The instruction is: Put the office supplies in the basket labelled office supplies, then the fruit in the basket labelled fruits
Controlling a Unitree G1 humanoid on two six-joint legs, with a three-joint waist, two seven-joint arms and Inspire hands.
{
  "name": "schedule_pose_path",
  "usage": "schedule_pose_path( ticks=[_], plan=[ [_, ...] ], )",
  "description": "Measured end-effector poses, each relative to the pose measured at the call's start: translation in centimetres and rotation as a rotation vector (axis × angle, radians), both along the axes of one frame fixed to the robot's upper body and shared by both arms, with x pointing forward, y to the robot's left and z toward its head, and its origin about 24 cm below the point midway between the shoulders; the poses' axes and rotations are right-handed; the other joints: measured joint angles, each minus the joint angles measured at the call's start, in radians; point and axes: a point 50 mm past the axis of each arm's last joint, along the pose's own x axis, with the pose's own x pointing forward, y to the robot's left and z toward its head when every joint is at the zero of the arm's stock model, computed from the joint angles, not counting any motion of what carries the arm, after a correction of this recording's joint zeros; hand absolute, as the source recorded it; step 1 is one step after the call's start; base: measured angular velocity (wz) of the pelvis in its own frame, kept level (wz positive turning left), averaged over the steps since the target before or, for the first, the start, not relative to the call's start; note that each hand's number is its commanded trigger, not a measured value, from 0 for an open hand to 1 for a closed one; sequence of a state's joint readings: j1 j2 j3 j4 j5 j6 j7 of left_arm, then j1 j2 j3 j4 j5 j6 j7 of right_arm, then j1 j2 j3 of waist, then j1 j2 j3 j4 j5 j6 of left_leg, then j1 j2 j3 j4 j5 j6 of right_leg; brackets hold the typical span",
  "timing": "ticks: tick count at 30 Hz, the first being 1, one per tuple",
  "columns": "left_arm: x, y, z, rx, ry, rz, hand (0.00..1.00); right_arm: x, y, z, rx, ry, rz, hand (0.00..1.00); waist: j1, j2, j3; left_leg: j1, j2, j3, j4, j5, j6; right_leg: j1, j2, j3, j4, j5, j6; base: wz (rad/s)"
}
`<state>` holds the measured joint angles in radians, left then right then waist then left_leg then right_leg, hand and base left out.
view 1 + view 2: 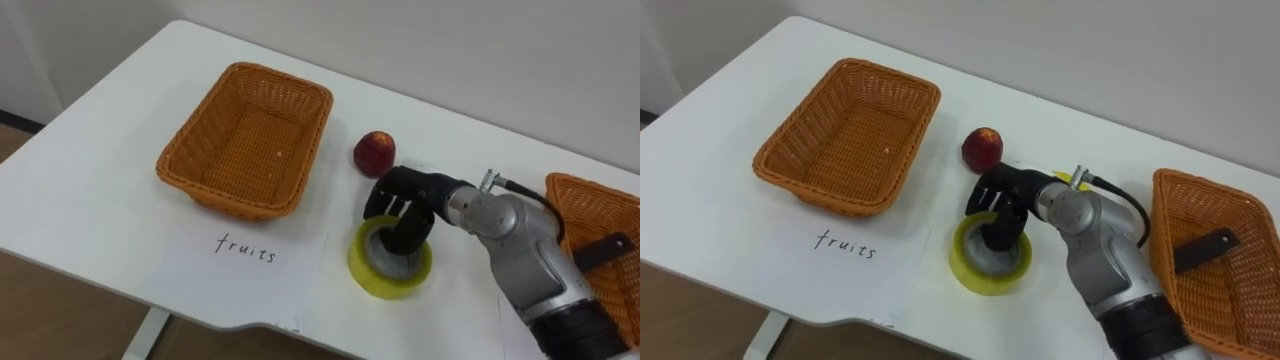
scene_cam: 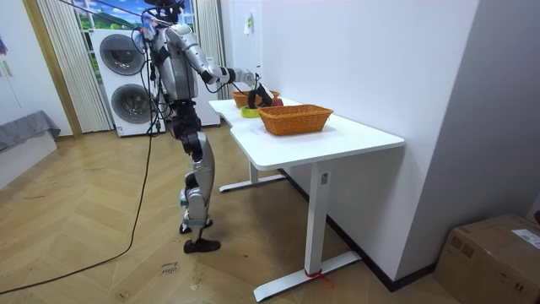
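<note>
The white bench [image 1: 100, 190] fills most of the frame. The empty wicker fruit basket [image 1: 232, 203] sits at the upper left, with a handwritten paper label [image 1: 245, 255] lying just below it. A second basket [image 1: 1240, 290] sits at the right edge and holds one dark flat item [image 1: 1205, 248]. From the lower right the right robot hand [image 1: 403, 195] reaches to the lower centre, where the yellow tape roll [image 1: 385, 280] lies flat on the bench. The fingers curl down into the roll's core and hook over its far wall, so I read the hand as still closing on the roll, though the coming hold looks shallow. The main risk is that hold: a hook on one wall could let the roll swing or slide off the fingers as it rises, then drop and roll towards the near bench edge, which is close. The red fruit [image 1: 374, 152] lies just above the hand, near the knuckles, between the two baskets. A lift that drifts upward in the frame could nudge the fruit and set it rolling. The carry to the right also has to clear the second basket's rim, or the roll could catch on the weave and shove the basket.
</note>
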<state>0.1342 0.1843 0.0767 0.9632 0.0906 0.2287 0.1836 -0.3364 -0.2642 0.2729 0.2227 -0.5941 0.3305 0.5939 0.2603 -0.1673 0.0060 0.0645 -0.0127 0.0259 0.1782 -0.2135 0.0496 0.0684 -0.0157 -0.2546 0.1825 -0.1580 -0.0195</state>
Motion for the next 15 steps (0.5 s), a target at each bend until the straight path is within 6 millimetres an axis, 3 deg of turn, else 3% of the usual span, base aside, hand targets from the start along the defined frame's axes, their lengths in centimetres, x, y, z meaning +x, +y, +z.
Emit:
schedule_pose_path(
  ticks=[15],
  plan=[
    [0.20,0.13,0.01,0.015,-0.008,0.018,0.00,-0.42,-0.48,0.22,0.049,-0.018,-0.026,1.00,-0.013,0.007,0.0039,-0.004,-0.001,-0.001,0.003,0.000,0.000,-0.002,-0.001,0.001,0.000,0.000,0.000,0.00]
  ],
)
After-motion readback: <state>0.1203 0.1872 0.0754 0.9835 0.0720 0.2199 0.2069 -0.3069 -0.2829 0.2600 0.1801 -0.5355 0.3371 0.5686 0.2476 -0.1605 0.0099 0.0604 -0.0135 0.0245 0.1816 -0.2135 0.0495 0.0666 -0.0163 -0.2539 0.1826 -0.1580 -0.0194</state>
